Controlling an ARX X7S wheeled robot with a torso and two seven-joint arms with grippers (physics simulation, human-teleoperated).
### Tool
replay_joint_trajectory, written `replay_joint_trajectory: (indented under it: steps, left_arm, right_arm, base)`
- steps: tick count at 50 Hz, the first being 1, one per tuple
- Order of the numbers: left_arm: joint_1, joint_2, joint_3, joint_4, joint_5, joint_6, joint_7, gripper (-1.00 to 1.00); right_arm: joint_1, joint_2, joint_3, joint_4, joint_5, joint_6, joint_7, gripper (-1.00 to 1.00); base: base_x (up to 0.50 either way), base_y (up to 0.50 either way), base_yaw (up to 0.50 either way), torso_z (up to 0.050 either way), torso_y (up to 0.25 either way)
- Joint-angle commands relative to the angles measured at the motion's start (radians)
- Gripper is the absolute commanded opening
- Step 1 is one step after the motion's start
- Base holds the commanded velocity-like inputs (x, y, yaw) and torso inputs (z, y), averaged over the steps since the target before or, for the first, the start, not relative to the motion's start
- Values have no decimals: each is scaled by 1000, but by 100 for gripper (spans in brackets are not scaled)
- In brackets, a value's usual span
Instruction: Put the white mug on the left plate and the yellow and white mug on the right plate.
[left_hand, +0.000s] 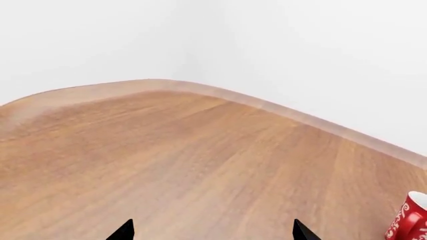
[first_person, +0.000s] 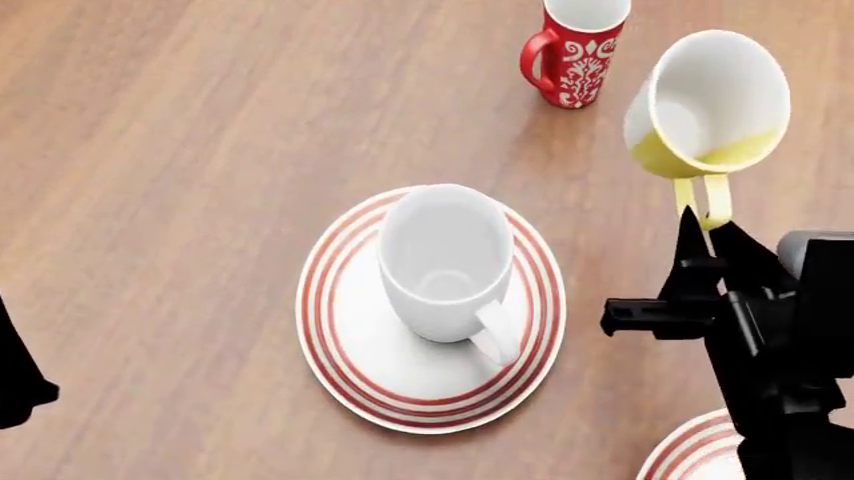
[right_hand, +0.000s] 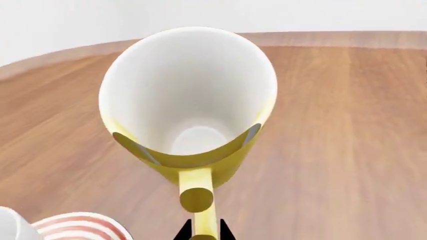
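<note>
Yellow and white mug (first_person: 705, 100) hangs off the desk (first_person: 174, 150) in your right tool (first_person: 703, 232), tipped so its white inside faces the head camera. The tool's two dark fingertips (right_hand: 221, 231) are pinched narrow on the yellow handle, one on each side of it, so the mug's body sits just beyond the tips. In the right wrist view the mug (right_hand: 190, 105) fills the middle, mouth toward the lens, handle running back into the grip.

Just beyond that tool and a little to its left, past the lifted mug, you have the red mug (first_person: 574, 50) with its white floral pattern, standing upright on the desk.

To the left of your right tool, the white mug (first_person: 447, 262) stands upright on the left plate (first_person: 347, 340), a bit off the plate's centre toward the far side, its handle pointing toward the robot and slightly right. Close beside the right tool's arm, on the robot's side, an edge of the right plate (first_person: 687, 450) shows.

Your left tool (left_hand: 212, 234) shows only two dark tips, set wide apart with nothing between them, over bare desk (left_hand: 167, 165). The red mug (left_hand: 408, 220) appears at the edge of that view.
</note>
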Motion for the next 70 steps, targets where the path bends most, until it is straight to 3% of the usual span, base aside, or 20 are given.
replay_joint_trajectory:
  steps: [1,9,29,45,56,70]
  left_arm:
    - [6,-8,-4,20,-11,-9,-15,100]
    - [11,-16,-15,36,-24,-14,-26,100]
    - [9,-22,-12,47,-32,-22,-44,100]
    - [10,-35,-24,90,-57,-41,-78,100]
    - [6,-42,-28,90,-70,-40,-80,100]
    - [11,-45,-22,85,-62,-35,-81,100]
  right_arm:
    - [-189,7,40,-317,60,138,10,-100]
    - [-282,38,77,-518,81,283,51,-100]
    - [-507,68,244,-839,149,426,77,-100]
    - [-718,81,475,-1031,237,581,41,-100]
    - [-862,127,588,-1061,391,542,122,-100]
    - [-990,184,588,-1053,490,518,226,-100]
  base:
    - [0,0,0,0,0]
    - [0,0,0,0,0]
    - [0,0,0,0,1]
    - [0,0,0,0,0]
    - [0,0,0,0,0]
    - [0,0,0,0,0]
